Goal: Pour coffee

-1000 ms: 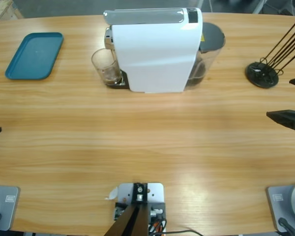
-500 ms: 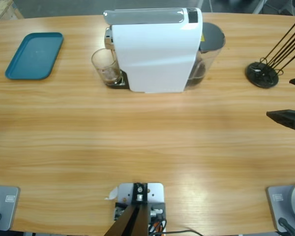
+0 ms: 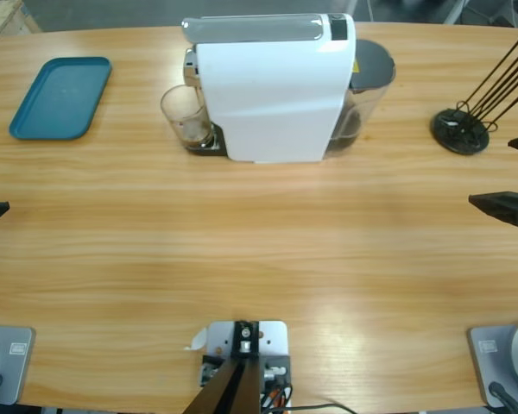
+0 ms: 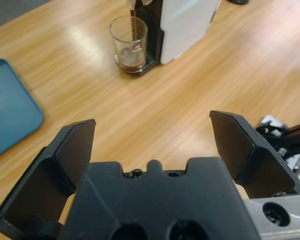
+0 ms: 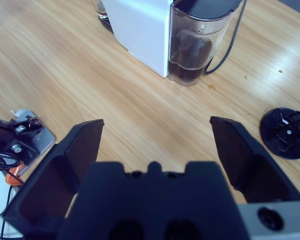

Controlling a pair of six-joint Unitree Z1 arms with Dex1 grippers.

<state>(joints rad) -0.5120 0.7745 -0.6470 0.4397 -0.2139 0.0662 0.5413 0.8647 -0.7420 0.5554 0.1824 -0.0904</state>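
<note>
Dark brown coffee [image 4: 130,58] sitting shallow in the clear glass [image 3: 184,116], upright under the white machine [image 3: 272,90] spout, far side of the table. Dead ahead of the left gripper [image 4: 152,137], jaws spread wide, nothing held. Right gripper [image 5: 157,142] also spread, empty, facing the water tank [image 5: 195,42] end, so left looks nearer.

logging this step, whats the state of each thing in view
glass: upright under the coffee machine's spout, shallow dark coffee in it
coffee machine: upright, lid down
blue tray: flat, nothing on it
black rack: standing, rods bare
left gripper: open, holding nothing
right gripper: open, holding nothing
</note>
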